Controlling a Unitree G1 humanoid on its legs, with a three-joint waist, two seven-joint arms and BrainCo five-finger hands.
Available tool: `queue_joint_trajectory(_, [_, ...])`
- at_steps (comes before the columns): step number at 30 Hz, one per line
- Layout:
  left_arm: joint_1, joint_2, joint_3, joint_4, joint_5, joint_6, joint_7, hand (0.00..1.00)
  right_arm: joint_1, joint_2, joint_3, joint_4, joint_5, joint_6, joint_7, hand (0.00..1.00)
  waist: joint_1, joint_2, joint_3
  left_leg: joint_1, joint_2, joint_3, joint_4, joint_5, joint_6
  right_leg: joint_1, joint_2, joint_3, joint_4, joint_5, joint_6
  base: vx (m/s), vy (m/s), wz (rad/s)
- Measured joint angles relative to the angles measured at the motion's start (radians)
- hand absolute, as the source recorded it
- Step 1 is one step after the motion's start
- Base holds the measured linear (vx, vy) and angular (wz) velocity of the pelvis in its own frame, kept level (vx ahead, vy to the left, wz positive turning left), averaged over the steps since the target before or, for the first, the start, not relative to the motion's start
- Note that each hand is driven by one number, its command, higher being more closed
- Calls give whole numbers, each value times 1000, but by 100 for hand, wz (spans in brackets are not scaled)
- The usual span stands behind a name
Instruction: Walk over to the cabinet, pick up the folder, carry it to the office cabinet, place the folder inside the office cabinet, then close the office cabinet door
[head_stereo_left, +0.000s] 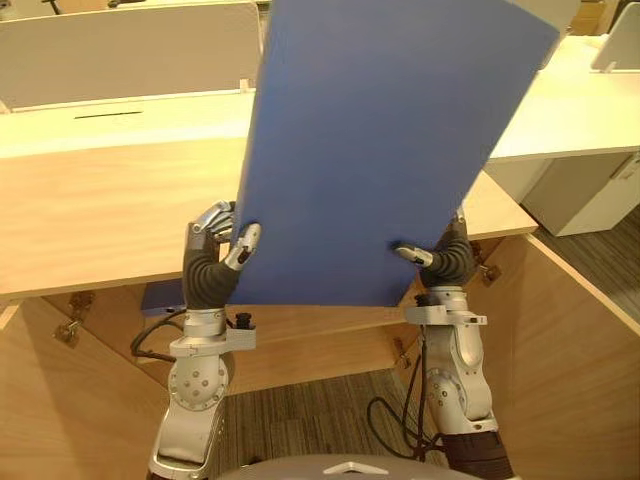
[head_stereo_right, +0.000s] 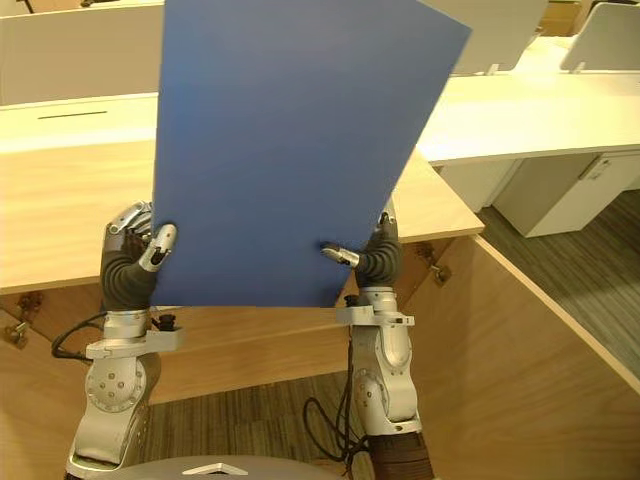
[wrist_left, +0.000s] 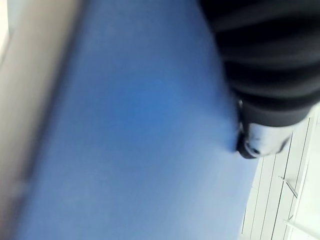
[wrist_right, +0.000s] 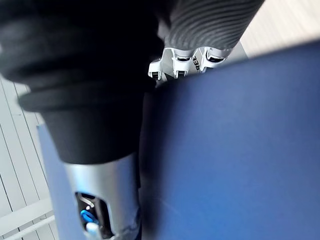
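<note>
The left hand holds the blue folder (head_stereo_left: 370, 150) up in front of the head camera, standing on its short lower edge and leaning a little to the right. The left hand (head_stereo_left: 215, 250) grips the lower left corner, with the thumb pressed on the near face and the fingers behind the sheet. The right hand (head_stereo_left: 450, 255) is still open at the lower right corner, and its thumb (head_stereo_left: 412, 254) lies on the near face.

Behind the folder runs the light top of a wooden cabinet (head_stereo_left: 100, 210), and the folder hides the middle part of it. The cabinet is open below: the right door (head_stereo_left: 570, 340) and the left door (head_stereo_left: 50, 400) stand out on both sides of the arms. Inside, just beside the left wrist, a small blue object (head_stereo_left: 160, 295) lies on a shelf. Further back stand a white desk (head_stereo_left: 570, 110) and a grey partition screen (head_stereo_left: 120, 50). The floor is grey carpet (head_stereo_left: 310, 410)
</note>
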Motion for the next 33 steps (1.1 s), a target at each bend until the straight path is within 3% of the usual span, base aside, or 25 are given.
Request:
queue_joint_trajectory(3, [0,8,2,0,0,0,0,100,-18,0,28,33,0,10,16,0,0,-1,0,0,0,-1,0,3,2,0,0,-1,-1,0,0,0,0,0])
queue_joint_trajectory(4, [0,7,1,0,0,0,0,100,-20,0,29,33,0,18,19,100,2,-1,0,-1,-1,-2,0,4,3,0,-1,-2,-1,0,0,0,0,0])
queue_joint_trajectory(22, [-25,35,27,0,-7,-1,-20,100,-32,-24,66,102,79,38,107,100,5,-18,-12,-16,-4,-21,-1,26,8,-5,-6,-17,-5,7,-9,-14,1,2])
queue_joint_trajectory(23, [-25,36,33,0,-7,-1,-20,0,-32,-21,65,102,78,38,106,100,5,-18,-12,-16,-4,-21,-1,26,8,-5,-6,-17,-5,7,-10,0,0,0])
queue_joint_trajectory(29, [-24,18,77,0,-7,-8,-13,0,-24,14,65,102,58,38,104,100,4,-21,-17,-28,-4,-32,-1,28,6,-8,-7,-30,-9,10,-10,-3,3,5])
queue_joint_trajectory(33, [-21,-18,193,2,-7,-25,40,0,-4,42,42,102,15,38,72,100,6,-21,-19,-34,-6,-40,0,31,8,-2,-7,-38,-23,18,-7,15,4,5])
